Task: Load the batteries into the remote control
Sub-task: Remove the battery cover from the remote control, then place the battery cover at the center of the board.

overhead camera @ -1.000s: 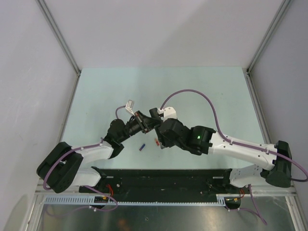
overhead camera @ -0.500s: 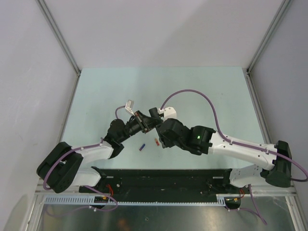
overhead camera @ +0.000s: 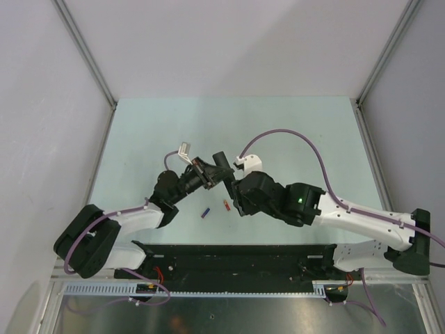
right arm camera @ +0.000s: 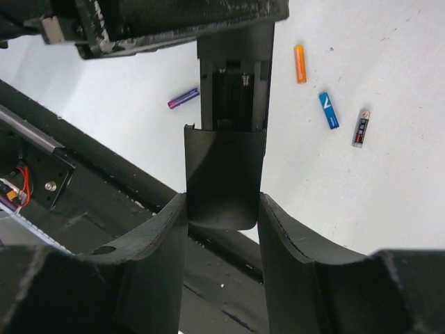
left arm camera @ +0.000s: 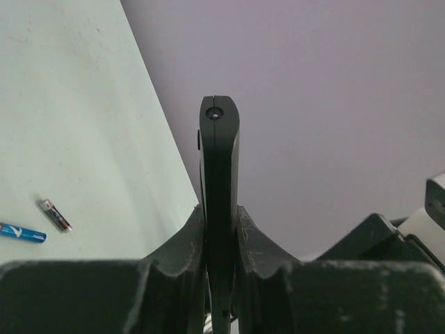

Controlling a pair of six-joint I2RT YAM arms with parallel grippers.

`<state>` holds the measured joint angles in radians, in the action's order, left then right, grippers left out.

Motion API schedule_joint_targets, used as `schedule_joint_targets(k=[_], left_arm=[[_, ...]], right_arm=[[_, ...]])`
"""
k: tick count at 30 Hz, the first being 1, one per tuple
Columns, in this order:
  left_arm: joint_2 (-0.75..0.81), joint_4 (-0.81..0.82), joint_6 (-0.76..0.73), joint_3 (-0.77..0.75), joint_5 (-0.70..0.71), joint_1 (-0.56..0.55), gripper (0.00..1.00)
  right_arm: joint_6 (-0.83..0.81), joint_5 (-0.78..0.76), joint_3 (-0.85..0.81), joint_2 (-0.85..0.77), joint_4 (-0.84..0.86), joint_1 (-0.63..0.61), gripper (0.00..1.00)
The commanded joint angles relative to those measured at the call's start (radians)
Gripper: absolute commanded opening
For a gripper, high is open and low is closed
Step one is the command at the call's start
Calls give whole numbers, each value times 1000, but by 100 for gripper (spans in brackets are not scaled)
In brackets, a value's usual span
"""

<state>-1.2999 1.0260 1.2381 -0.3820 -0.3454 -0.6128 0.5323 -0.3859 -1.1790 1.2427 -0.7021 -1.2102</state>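
My left gripper [left arm camera: 220,217] is shut on the remote control [left arm camera: 219,153], a slim black bar held edge-on above the table. In the right wrist view the remote control [right arm camera: 235,83] shows its open battery recess. Just below it a flat black battery cover [right arm camera: 222,174] sits between the fingers of my right gripper [right arm camera: 222,203], which is shut on its edges. Loose batteries lie on the table: orange [right arm camera: 300,64], blue [right arm camera: 329,110], dark grey [right arm camera: 359,127] and purple [right arm camera: 183,97]. The two grippers meet at mid-table, left gripper [overhead camera: 200,174] [overhead camera: 222,169] against right gripper.
The pale green table [overhead camera: 278,125] is bounded by grey walls at the back and sides. A black base rail [overhead camera: 229,257] runs along the near edge. A purple cable [overhead camera: 292,136] arches over the right arm. Two batteries [overhead camera: 225,205] lie just before the grippers.
The right gripper's jaws have narrowed onto the cover. The right arm has shifted to the right and its wrist has turned. The left gripper has kept its hold on the remote.
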Motion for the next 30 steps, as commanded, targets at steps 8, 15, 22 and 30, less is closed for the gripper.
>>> schedule_joint_targets(k=[8,15,22,30], left_arm=[[25,25,-22,11,-7,59,0],[158,23,34,123,-92,96,0],[312,23,78,244,-155,105,0],[415,20,100,347,-164,105,0]], right_arm=[[23,-97,-9,-75,-149,98,34],[-63,45,231,-82,15,496,36],[-113,107,277,113,137,659,35],[-147,125,275,282,182,702,35]])
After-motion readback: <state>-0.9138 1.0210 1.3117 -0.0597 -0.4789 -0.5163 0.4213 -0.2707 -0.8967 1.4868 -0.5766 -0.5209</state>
